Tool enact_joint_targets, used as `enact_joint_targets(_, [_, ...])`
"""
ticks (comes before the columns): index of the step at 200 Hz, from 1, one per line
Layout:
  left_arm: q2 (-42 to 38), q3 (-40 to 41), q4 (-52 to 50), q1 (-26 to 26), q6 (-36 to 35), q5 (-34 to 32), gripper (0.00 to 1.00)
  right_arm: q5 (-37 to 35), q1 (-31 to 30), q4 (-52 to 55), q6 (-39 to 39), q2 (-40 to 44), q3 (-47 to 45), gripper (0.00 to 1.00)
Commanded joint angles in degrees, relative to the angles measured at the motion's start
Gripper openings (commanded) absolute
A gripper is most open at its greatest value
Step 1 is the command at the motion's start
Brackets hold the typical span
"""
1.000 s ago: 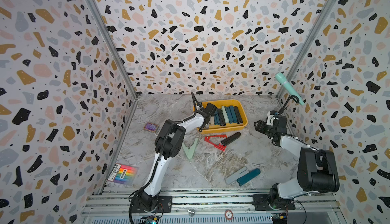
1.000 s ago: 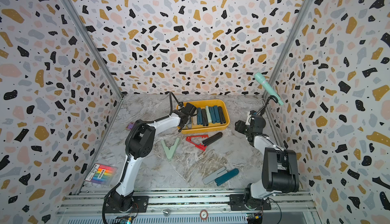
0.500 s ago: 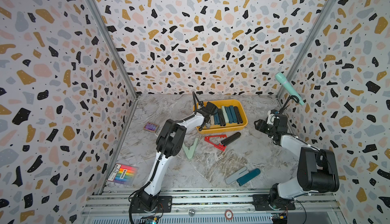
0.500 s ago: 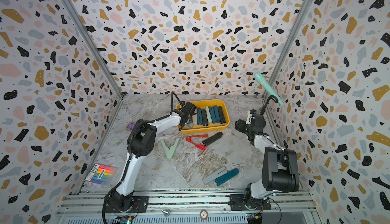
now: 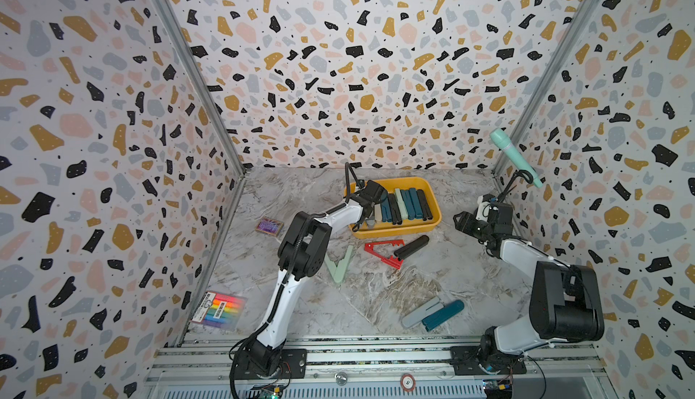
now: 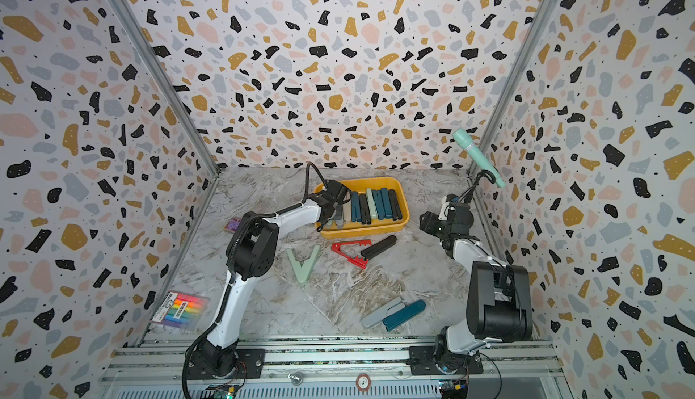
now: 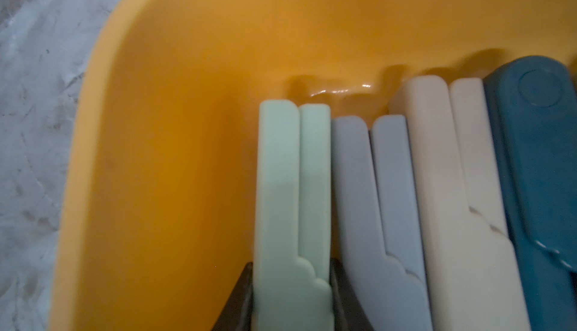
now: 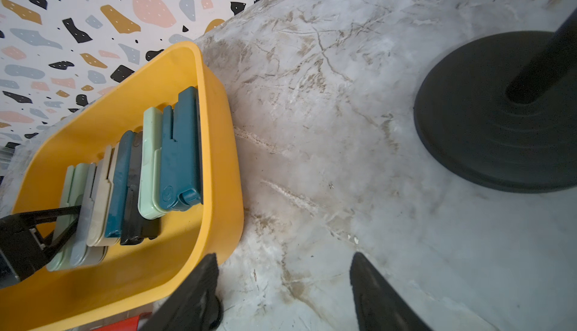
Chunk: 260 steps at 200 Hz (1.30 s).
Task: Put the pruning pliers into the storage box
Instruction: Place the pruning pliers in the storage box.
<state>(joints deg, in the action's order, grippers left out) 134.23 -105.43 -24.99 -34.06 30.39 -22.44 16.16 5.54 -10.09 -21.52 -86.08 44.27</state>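
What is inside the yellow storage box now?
Closed pruning pliers stand in a row: mint, grey, beige, teal, black. The left end effector grips the end mint pliers. The box floor under them is hidden.

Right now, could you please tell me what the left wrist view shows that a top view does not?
Only the left wrist view: the jaws of the left gripper shut on the folded mint-green plastic pliers. Only a top view: five loose pliers on the marble-patterned table, among them the open red plastic pliers, plus the right gripper. Both: the shallow yellow plastic tray holding a row of folded pliers.
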Motion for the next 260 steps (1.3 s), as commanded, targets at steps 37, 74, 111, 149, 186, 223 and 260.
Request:
enact_joint_targets(37, [0.67, -2.21, 1.62, 0.13, 1.36, 2.35, 0.38, -1.66, 0.23, 2.05, 1.03, 1.05, 1.24, 0.69])
enact_joint_targets(74, [-0.72, -3.82, 1.16, 0.14, 1.64, 0.95, 0.44, -1.75, 0.24, 1.73, 1.06, 0.1, 1.42, 0.69])
enact_joint_targets(111, [-2.16, -4.37, 0.81, 0.14, 1.86, -0.44, 0.45, -1.89, 0.35, 1.56, 1.39, -0.09, 1.65, 0.69])
enact_joint_targets(149, [-4.0, -4.74, 0.77, 0.14, 1.79, -1.19, 0.46, -2.17, 0.33, 1.87, 1.5, -0.13, 1.7, 0.69])
enact_joint_targets(186, [-7.25, -3.38, 0.91, -0.02, 1.82, -2.26, 0.5, -2.44, 0.39, 2.35, 1.66, 0.59, 1.96, 0.69])
enact_joint_targets(223, [-14.64, 4.04, 6.32, -2.01, -0.47, -7.14, 0.66, -2.28, 0.3, 2.01, 1.32, 1.24, 1.62, 0.69])
enact_joint_targets(260, [-22.51, 12.52, 10.4, -3.32, -1.77, -11.01, 0.75, -1.8, 0.09, 2.35, 1.65, 2.85, 0.6, 0.69])
